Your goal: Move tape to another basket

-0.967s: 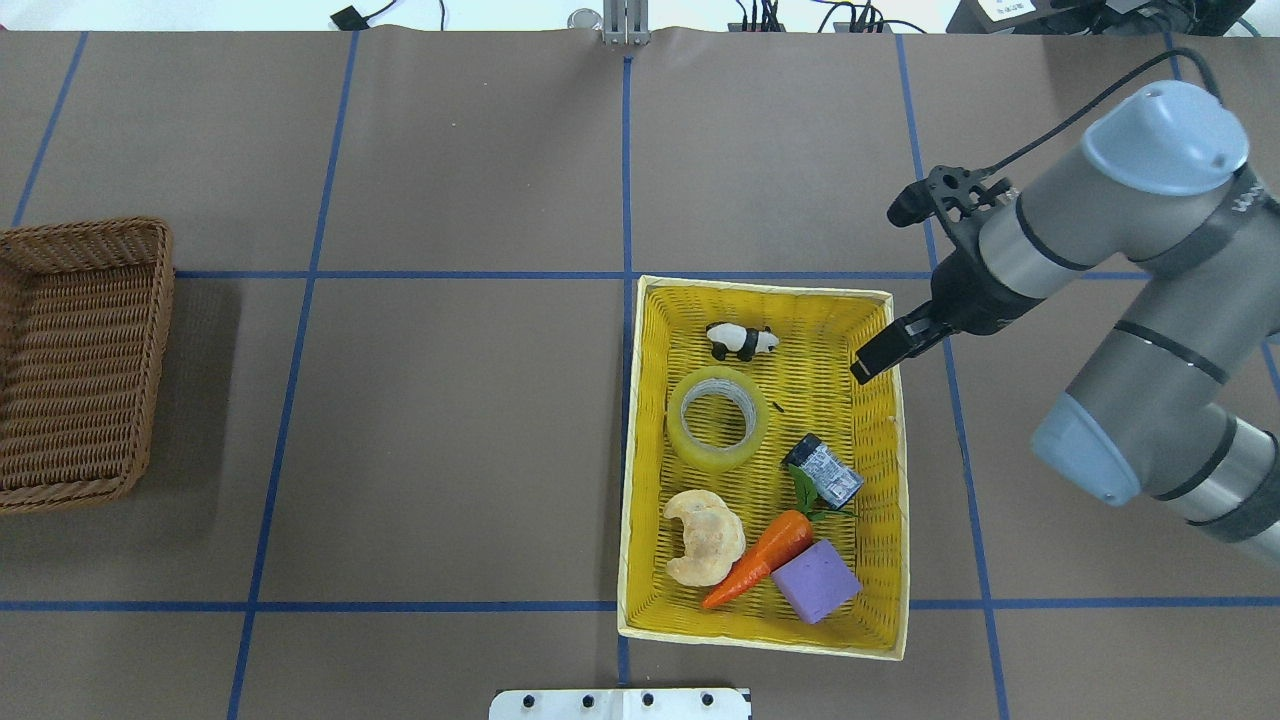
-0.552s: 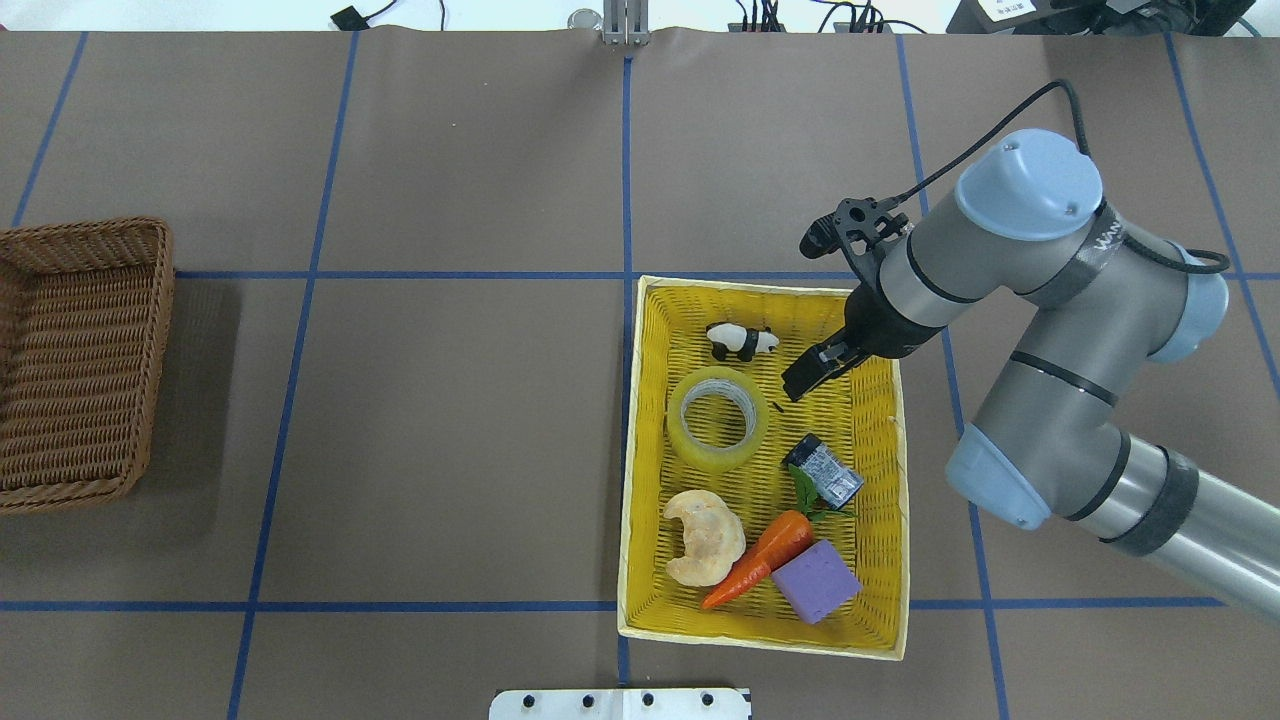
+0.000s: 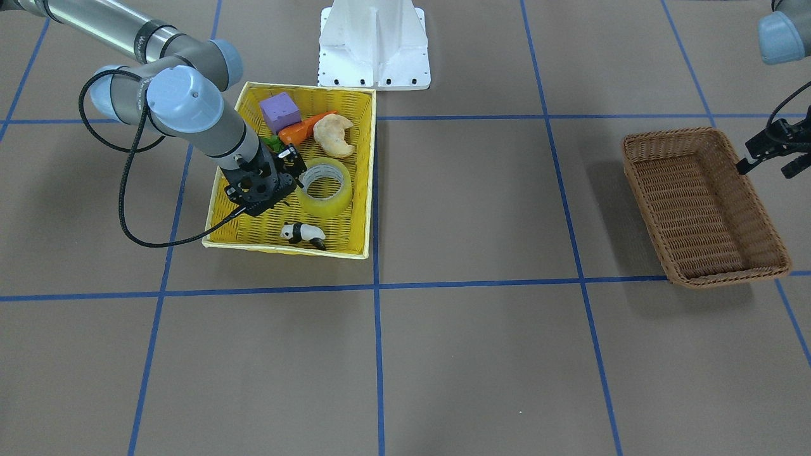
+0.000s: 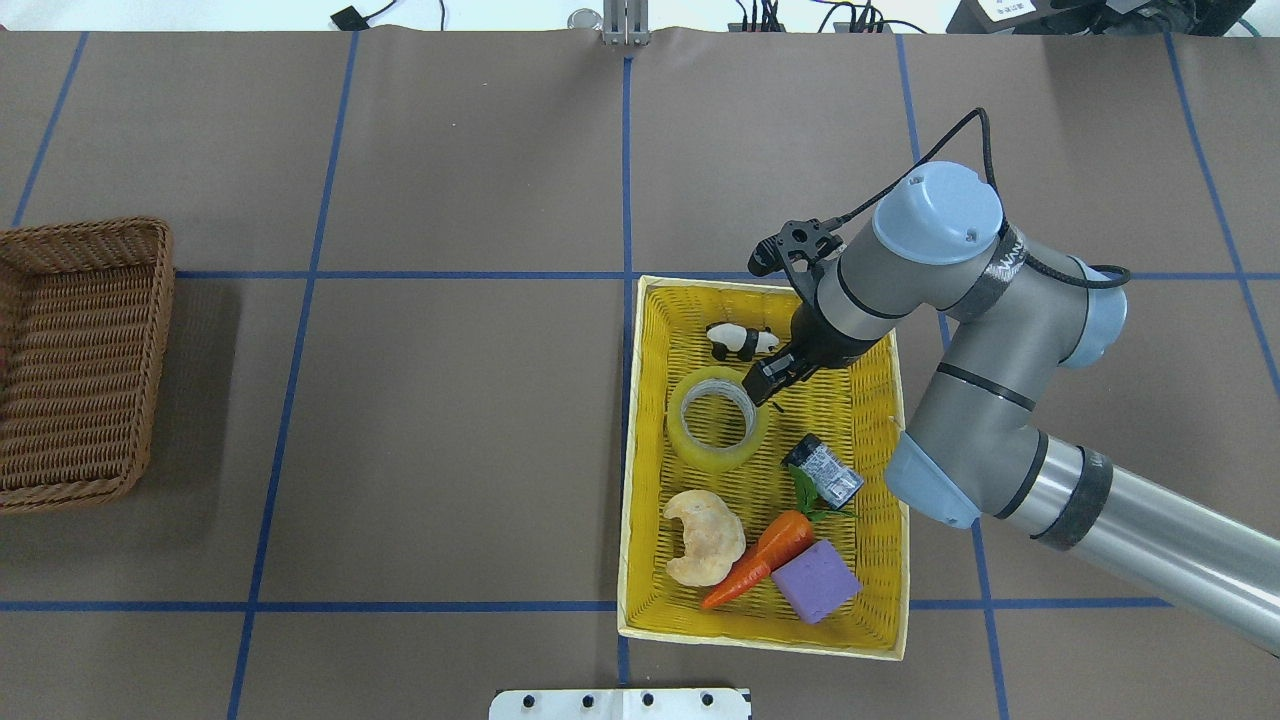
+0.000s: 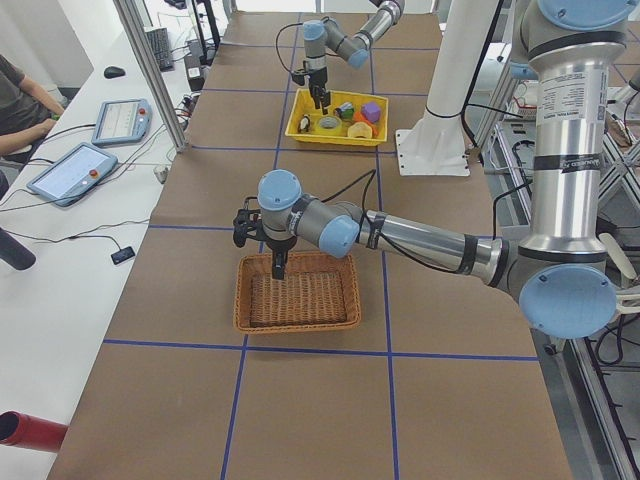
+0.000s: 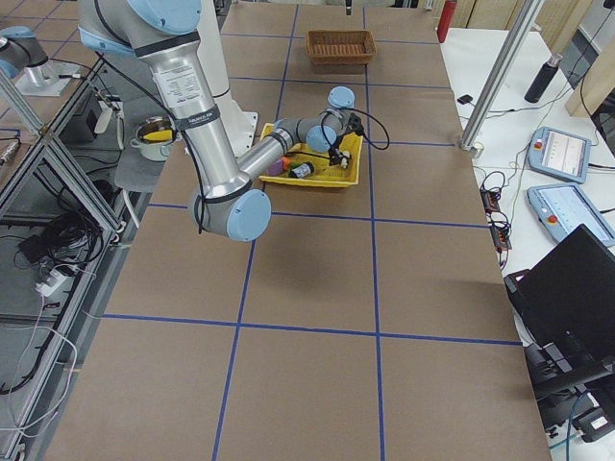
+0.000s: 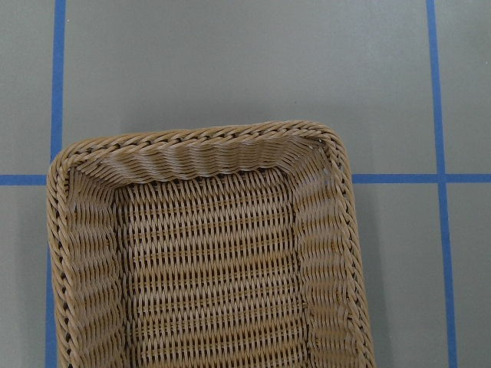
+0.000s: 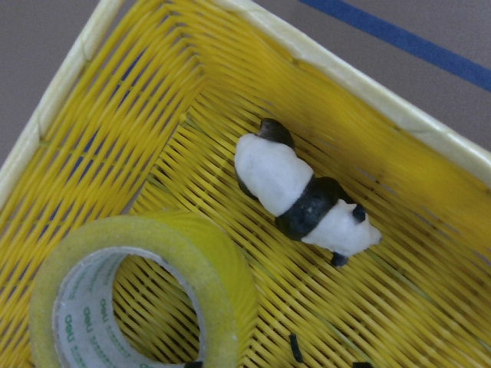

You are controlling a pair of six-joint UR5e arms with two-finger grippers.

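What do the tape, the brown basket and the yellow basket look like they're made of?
Tape: glossy, translucent yellowish plastic film on a pale printed core, probably cardboard.
Brown basket: matte woven wicker or rattan, braided rim.
Yellow basket: shiny flat woven strips, likely plastic, with a pale rim.

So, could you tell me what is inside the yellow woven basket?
A yellowish tape roll, panda figurine, croissant, carrot, purple block and dark packet; the right gripper hides some floor.

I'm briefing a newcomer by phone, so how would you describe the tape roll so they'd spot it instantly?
Find the bright yellow basket just right of centre in the overhead view. In its upper half the tape lies flat, between the toy panda and the croissant. It is the only ring there: yellowish, translucent, hollow.
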